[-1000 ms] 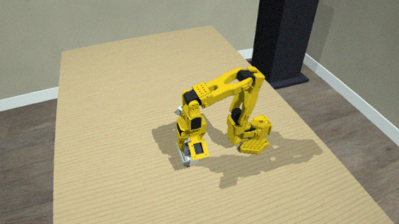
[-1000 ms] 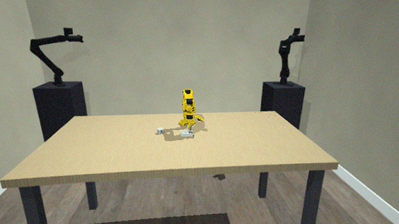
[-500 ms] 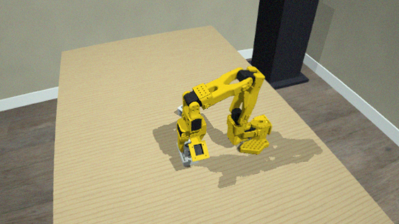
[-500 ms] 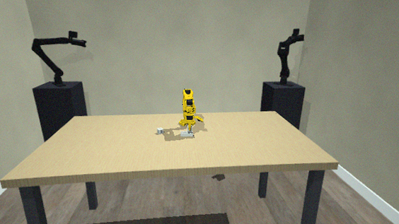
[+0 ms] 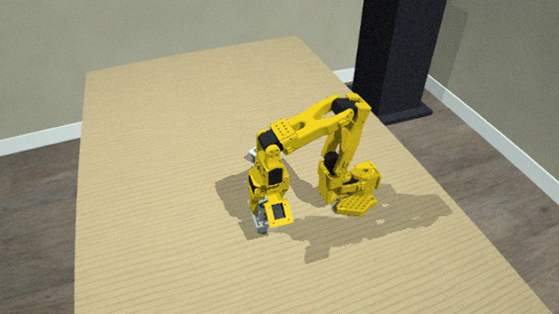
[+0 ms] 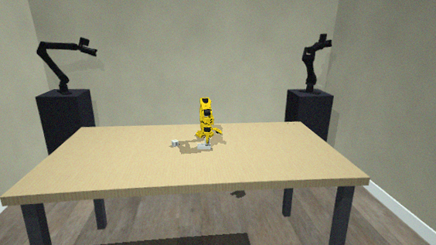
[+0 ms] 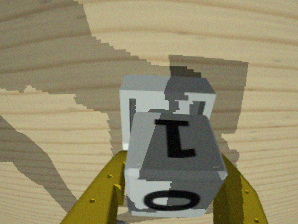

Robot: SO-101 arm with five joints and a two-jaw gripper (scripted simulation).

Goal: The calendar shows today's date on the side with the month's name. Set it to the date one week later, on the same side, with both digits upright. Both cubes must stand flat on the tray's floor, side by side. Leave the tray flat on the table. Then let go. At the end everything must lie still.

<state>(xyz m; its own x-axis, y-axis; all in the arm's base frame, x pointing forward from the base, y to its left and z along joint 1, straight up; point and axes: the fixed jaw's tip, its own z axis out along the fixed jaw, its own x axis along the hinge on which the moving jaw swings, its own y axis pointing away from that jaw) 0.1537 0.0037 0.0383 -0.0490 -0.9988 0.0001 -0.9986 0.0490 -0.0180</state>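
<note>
My gripper [image 7: 174, 163] is shut on a grey-white calendar cube [image 7: 176, 156]. The cube shows a 1 on the face toward the camera and a 0 on the face below it. It hangs directly over the small white tray [image 7: 166, 99], which lies flat on the table; I cannot tell whether the cube touches the tray. In the top view the gripper [image 5: 262, 212] points down onto the tray [image 5: 261, 225]. The second cube [image 6: 174, 142] stands on the table to the left of the tray [image 6: 204, 147] and apart from it.
The arm's yellow base [image 5: 352, 187] stands on the table to the right of the tray. Black pedestals [image 6: 65, 114] [image 6: 309, 109] with camera arms stand behind the table, off its top.
</note>
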